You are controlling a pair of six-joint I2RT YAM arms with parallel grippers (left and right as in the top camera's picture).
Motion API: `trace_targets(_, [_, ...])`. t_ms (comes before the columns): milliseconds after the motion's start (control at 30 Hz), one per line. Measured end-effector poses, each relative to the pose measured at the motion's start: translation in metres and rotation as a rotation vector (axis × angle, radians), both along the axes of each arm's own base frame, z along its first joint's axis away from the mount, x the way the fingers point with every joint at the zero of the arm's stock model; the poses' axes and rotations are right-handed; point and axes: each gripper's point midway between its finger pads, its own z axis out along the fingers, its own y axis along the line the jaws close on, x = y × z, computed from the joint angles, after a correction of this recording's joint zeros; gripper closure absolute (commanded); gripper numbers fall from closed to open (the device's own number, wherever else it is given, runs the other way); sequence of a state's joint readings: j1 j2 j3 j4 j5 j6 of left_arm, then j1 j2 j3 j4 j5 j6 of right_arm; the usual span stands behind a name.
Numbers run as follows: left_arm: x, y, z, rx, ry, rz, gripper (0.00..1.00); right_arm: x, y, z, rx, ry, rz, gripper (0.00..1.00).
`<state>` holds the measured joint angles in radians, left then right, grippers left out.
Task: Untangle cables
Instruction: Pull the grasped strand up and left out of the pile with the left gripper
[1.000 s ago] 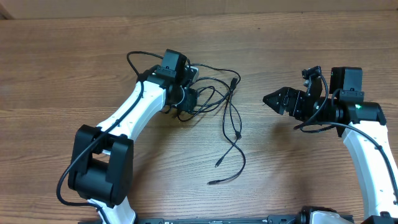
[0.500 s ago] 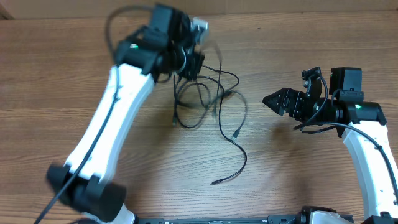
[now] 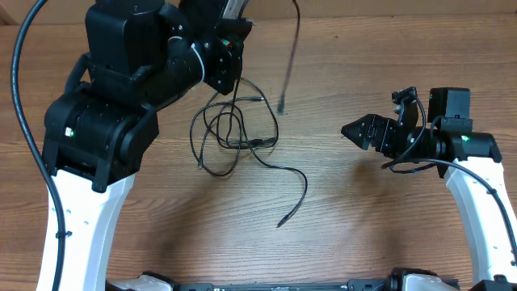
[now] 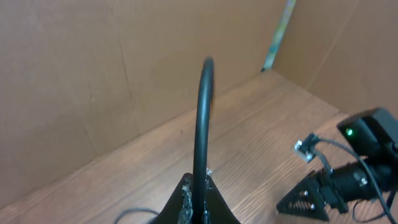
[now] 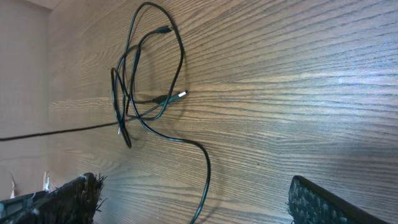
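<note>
Bench [image 3: 363, 234]: brown wood-grain top.
Cables [image 3: 230, 133]: thin black cords lying in loose, overlapping loops, left of the bench's middle.
Tail end [image 3: 279, 223]: one strand curves out of the loops toward the near edge and lies flat on the wood.
Silvery plug [image 5: 181, 94]: rests beside the loops.

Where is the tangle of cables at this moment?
In the overhead view, the cables lie looped on the table left of centre, just below the left pincer and well left of the right pincer.
</note>
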<state>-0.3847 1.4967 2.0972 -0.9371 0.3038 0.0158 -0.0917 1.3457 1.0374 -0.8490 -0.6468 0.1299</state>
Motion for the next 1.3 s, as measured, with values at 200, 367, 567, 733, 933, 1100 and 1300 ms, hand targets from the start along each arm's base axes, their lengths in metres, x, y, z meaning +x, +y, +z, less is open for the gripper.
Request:
trace_targets(200, [0.005,-0.002,0.036,-0.115,-0.092,0.020,0.96,0.000,0.000,0.000,0.000,0.000,0.000,0.05])
trace_targets(367, [0.005,-0.001,0.084,-0.206,-0.250,0.026,0.96,-0.001,0.000,-0.001,-0.007,-0.005,0.013,0.05])
trace_targets(567, [-0.007,0.020,0.128,-0.238,-0.373,0.106,0.96,-0.001,0.000,-0.001,-0.008,-0.007,0.016,0.05])
trace_targets(733, [-0.009,0.052,0.133,-0.145,-0.412,0.268,0.96,-0.001,0.000,-0.001,-0.010,-0.010,0.018,0.05])
trace_targets(933, [0.004,0.100,0.091,0.073,-0.313,0.530,0.96,-0.001,0.000,-0.001,-0.009,-0.008,0.018,0.05])
trace_targets(1100, [0.008,0.154,0.074,0.192,-0.260,0.739,0.96,-0.001,0.000,-0.001,-0.010,-0.007,0.018,0.05])
trace_targets(1300, [0.003,0.234,0.047,0.304,-0.138,0.968,0.96,-0.002,0.000,-0.001,-0.010,-0.007,0.018,0.05])
